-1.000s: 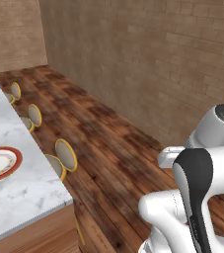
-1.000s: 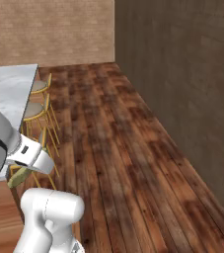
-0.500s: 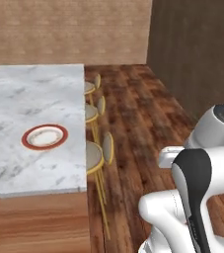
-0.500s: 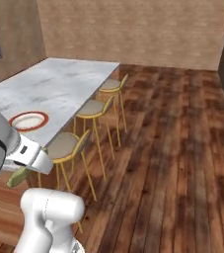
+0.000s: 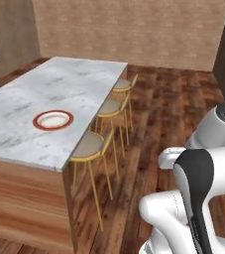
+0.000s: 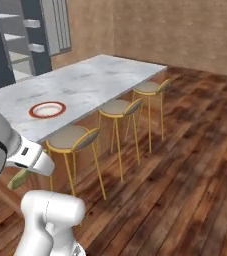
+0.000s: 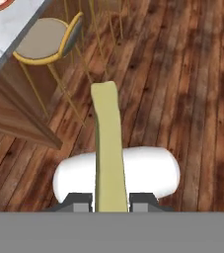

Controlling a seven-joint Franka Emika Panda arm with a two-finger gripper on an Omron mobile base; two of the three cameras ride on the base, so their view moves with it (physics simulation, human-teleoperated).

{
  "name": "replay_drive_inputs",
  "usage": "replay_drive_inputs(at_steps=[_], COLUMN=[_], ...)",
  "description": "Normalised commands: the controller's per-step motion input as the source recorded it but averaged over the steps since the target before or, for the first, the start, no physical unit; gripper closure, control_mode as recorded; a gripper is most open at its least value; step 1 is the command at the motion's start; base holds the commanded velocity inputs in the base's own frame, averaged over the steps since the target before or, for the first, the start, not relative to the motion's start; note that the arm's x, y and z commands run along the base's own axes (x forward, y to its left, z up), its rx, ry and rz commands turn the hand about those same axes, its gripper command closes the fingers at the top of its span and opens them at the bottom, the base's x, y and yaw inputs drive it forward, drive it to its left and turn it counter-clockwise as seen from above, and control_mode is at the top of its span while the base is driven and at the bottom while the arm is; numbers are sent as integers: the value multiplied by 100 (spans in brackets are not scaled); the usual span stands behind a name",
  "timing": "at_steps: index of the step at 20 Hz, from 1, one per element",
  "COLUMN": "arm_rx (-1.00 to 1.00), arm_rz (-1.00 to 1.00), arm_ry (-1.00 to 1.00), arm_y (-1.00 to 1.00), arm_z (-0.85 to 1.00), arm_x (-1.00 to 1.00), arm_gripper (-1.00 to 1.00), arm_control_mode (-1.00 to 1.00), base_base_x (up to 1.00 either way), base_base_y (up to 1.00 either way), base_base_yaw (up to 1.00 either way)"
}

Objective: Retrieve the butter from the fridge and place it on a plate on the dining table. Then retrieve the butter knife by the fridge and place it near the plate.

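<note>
Claw (image 7: 111, 201) is gripping the butter (image 7: 108, 148) — plate (image 5: 53, 120) on the desk (image 5: 74, 84) is sitting bare, knife step's waiting too.

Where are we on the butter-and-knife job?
Done: the butter is out of the fridge, gripped between the shut gripper tips. In hand: carrying it toward the dining table, where the plate sits bare. Left: set the butter on the plate, then fetch the butter knife and lay it beside the plate.
</note>
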Motion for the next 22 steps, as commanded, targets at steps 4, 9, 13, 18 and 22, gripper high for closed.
replay_drive_inputs(at_steps=[4, 9, 13, 18, 22], arm_rx=[0, 0, 0, 0, 0], arm_rz=[0, 0, 0, 0, 0], arm_ry=[0, 0, 0, 0, 0], arm_y=[0, 0, 0, 0, 0], arm_z=[0, 0, 0, 0, 0], arm_x=[0, 0, 0, 0, 0], arm_gripper=[100, 100, 100, 100, 100], arm_control_mode=[100, 100, 100, 100, 100], base_base_x=[3, 60, 91, 83, 73], base_base_y=[-100, -100, -92, -39, -36], base_base_yaw=[52, 50, 43, 71, 76])
